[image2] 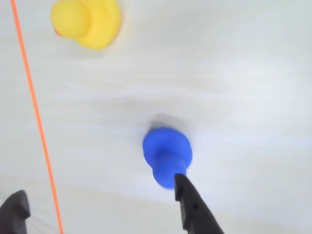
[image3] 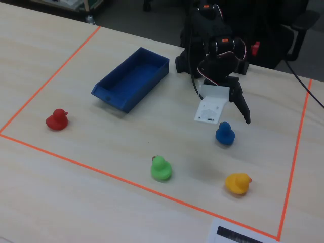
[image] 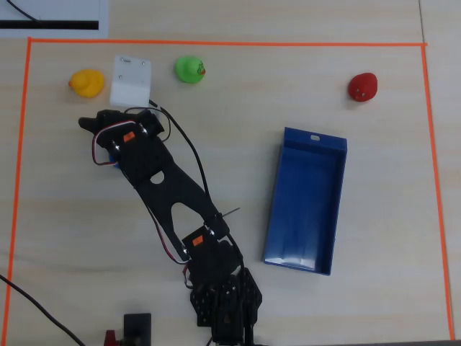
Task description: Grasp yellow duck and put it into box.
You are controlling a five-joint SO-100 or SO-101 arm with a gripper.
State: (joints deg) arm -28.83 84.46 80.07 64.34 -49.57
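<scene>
The yellow duck (image: 86, 83) sits on the table at the far left in the overhead view, near the orange tape. In the wrist view the yellow duck (image2: 87, 22) is at the top left, well ahead of my gripper (image2: 99, 187). The gripper is open with nothing between its fingers, hovering over the blue duck. Its right finger (image2: 192, 207) overlaps the blue duck (image2: 167, 153). In the fixed view one black finger (image3: 242, 107) hangs above the blue duck (image3: 225, 134), and the yellow duck (image3: 238, 183) lies nearer the camera. The dark-blue box (image: 306, 200) (image3: 131, 78) stands empty, away from the gripper.
A green duck (image: 189, 69) (image3: 161, 168) and a red duck (image: 362, 86) (image3: 56, 120) sit apart on the table. Orange tape (image2: 39, 126) borders the work area, close to the yellow duck. A white block (image: 131, 81) rides on the wrist.
</scene>
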